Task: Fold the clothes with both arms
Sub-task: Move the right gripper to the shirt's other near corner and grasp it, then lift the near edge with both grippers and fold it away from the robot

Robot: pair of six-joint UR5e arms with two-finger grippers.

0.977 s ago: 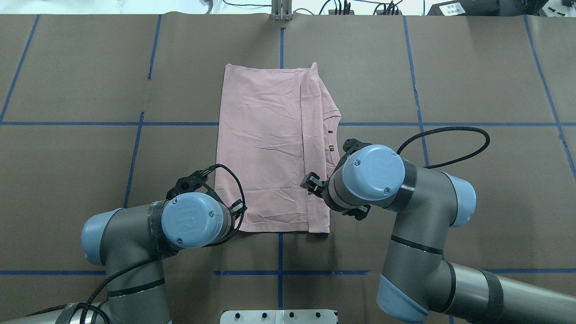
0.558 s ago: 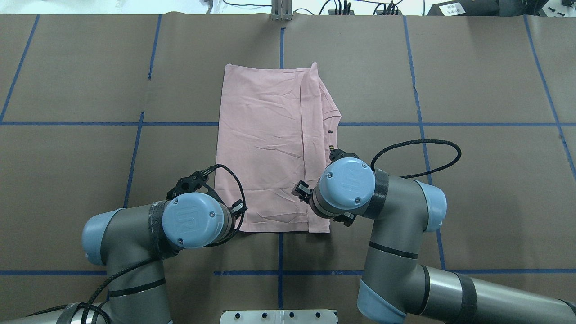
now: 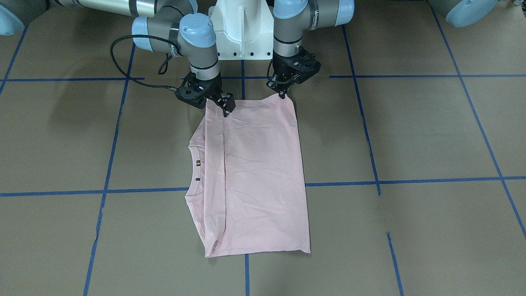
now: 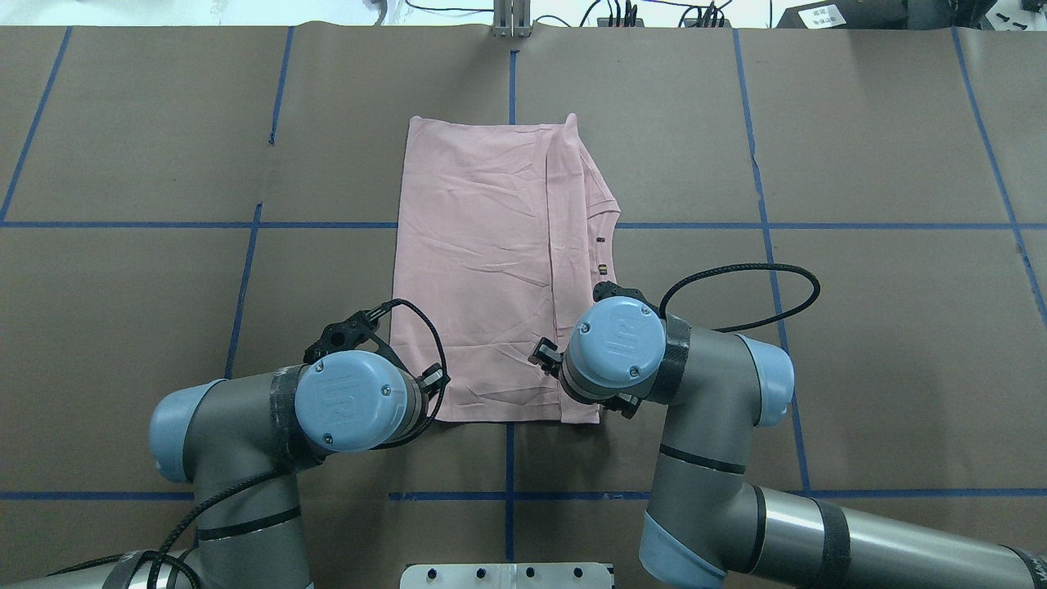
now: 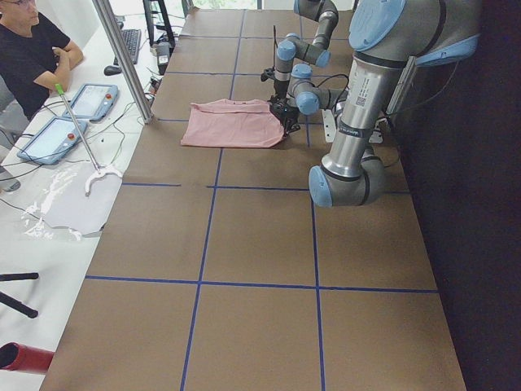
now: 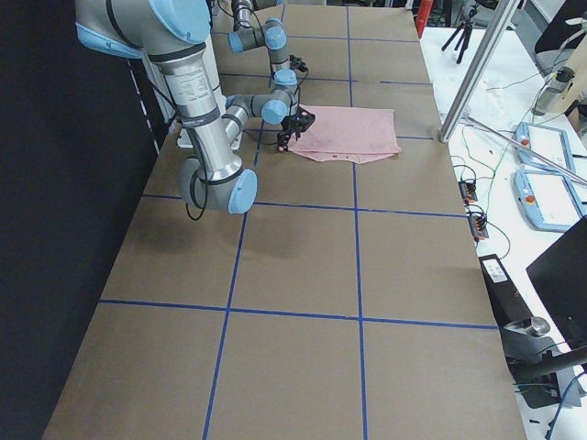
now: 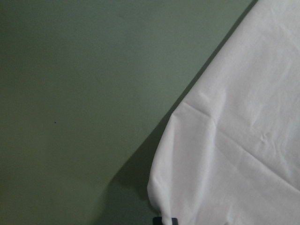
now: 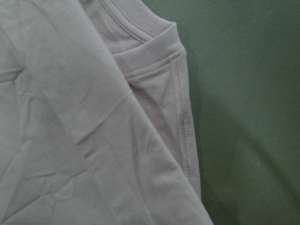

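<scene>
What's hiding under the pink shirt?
Only the brown table shows around the shirt. A blue tape line runs under it and disappears. Anything else beneath is covered.

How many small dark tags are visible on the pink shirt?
2. Both lie on the shirt at its edge on the robot's right: the near tag and the far tag. The folds may hide others.

In the front-facing view, the T-shirt point(image 3: 259, 176) is laid flat on the table point(image 3: 411, 123) at the centre of the frame, lengthwise from top to bottom. A folded-over strip is laid along its left side. The right gripper point(image 3: 226, 109) is set at the upper left corner and the left gripper point(image 3: 283, 93) at the upper right. The pedestal base point(image 3: 242, 28) is seen above them, at top centre.
</scene>
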